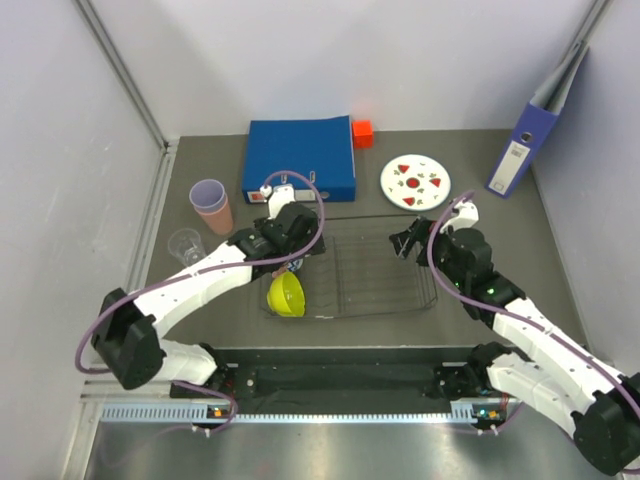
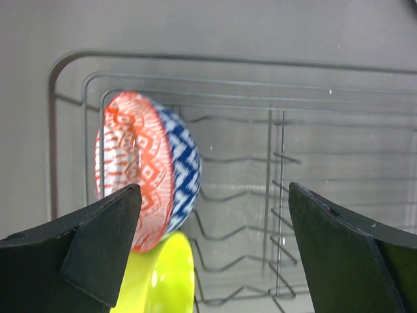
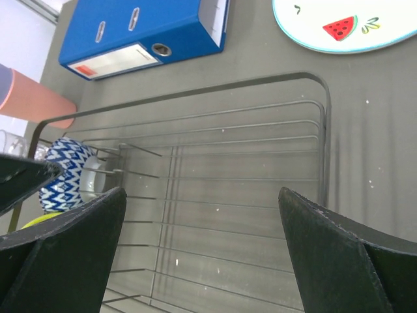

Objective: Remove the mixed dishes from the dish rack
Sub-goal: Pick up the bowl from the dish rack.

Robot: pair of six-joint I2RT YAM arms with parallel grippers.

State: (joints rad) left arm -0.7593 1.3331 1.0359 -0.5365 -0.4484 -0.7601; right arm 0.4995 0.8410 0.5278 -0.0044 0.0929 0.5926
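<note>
The left hand (image 2: 212,195) hangs wide open, gripping nothing, over the left end of the rack (image 2: 273,65). The patterned bowl (image 2: 146,166) stands on edge there, close by the left finger, with the lime bowl (image 2: 163,274) just beside it. Best play: shift left so the jaws straddle the patterned rim, drop lower, and close gently so nothing rolls. The right hand (image 3: 202,195) gapes empty over bare wires.
</note>
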